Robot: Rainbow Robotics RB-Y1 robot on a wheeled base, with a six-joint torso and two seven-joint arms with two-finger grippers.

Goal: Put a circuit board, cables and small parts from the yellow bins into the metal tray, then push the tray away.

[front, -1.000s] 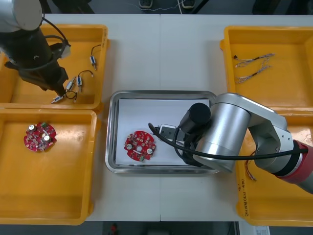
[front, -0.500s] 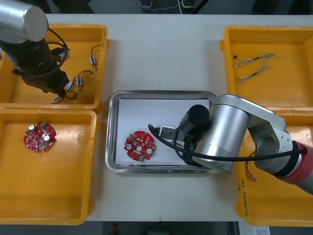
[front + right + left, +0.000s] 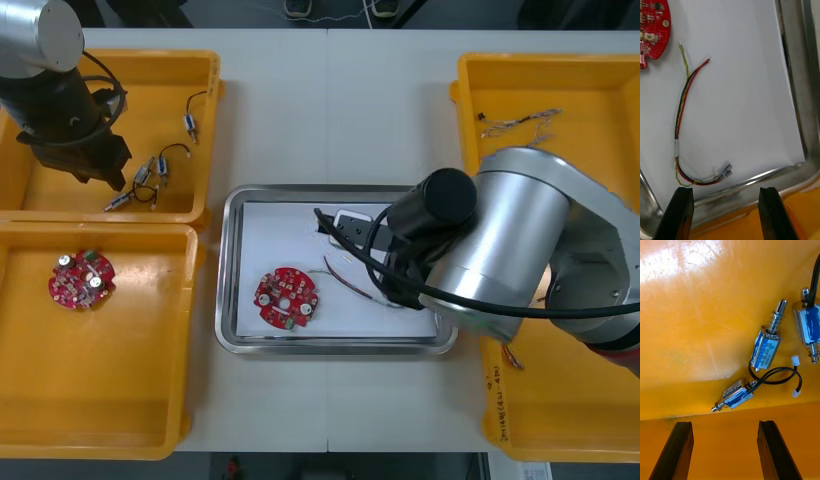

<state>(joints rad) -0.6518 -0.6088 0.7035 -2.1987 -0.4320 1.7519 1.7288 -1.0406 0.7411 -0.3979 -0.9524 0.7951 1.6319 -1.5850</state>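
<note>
My right gripper (image 3: 725, 191) is open and holds nothing, just above the metal tray's rim (image 3: 752, 182). A red and yellow cable (image 3: 680, 112) lies loose on the tray's white inside, its connector end nearest the fingers. A round red circuit board (image 3: 286, 297) lies in the tray (image 3: 232, 270) beside the cable (image 3: 348, 278). My left gripper (image 3: 724, 425) is open over the far left yellow bin (image 3: 60, 190), short of several small metal parts (image 3: 766, 348) with blue labels and thin black leads. In the front view the left gripper (image 3: 108, 178) stands left of those parts (image 3: 150, 178).
A second red circuit board (image 3: 80, 280) lies in the near left bin (image 3: 100, 400). Twisted cables (image 3: 520, 135) lie in the far right bin (image 3: 600, 90). My right arm (image 3: 510, 260) covers the tray's right side and part of the near right bin.
The right arm has drawn back toward the tray's right edge, and the red and yellow cable now lies free in the tray. The left gripper has shifted slightly left in its bin.
</note>
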